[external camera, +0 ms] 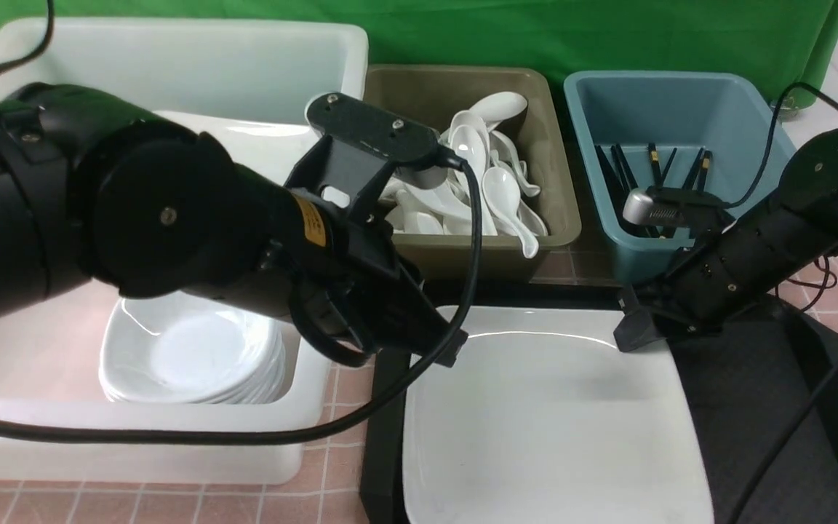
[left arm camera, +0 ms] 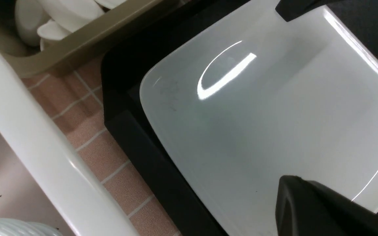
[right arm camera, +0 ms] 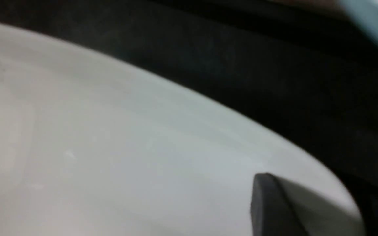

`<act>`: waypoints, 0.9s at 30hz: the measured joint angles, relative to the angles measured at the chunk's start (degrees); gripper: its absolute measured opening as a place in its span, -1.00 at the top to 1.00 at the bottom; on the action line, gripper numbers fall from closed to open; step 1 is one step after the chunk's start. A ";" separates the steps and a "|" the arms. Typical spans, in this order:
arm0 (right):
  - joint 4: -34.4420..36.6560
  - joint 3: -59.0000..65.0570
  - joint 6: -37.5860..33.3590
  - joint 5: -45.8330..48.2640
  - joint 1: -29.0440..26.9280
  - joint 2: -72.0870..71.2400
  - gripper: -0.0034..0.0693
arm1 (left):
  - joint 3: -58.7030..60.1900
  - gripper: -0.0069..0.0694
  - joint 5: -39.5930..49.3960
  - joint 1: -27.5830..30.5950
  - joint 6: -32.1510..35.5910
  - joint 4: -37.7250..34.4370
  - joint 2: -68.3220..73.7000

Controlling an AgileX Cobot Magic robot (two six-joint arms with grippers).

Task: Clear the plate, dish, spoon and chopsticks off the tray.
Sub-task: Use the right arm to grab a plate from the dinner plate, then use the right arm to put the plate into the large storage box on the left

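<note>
The square white plate (external camera: 550, 429) lies on the left part of the black tray (external camera: 753, 407), its sides roughly in line with the tray's rim. The left gripper (external camera: 447, 348) hovers over its far-left corner and the right gripper (external camera: 633, 336) meets its far-right. The left does not grip the plate yet; whether the right grips it cannot be told.

Loses the near side of the plate (external camera: 550, 437) below the front view's bottom edge. Hides the jaws of the left gripper (external camera: 454, 348) behind its own arm, centre left. Blurs the whole right wrist view: one finger (right arm camera: 294, 209) of the right gripper (external camera: 633, 336) lower right, hold on the rim unclear.
</note>
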 joint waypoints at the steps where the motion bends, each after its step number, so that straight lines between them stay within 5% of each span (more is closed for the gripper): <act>1: 0.00 0.00 0.00 0.06 0.00 -0.11 0.11 | 0.00 0.82 0.00 0.00 -0.06 0.00 0.00; 13: -0.91 0.31 0.61 12.28 -0.39 -18.48 0.70 | 0.00 0.82 3.20 1.81 -3.49 2.29 -0.29; 27: -7.70 -4.15 4.84 20.04 -0.33 -34.90 0.70 | 0.00 0.82 6.46 22.33 -2.55 2.31 -10.96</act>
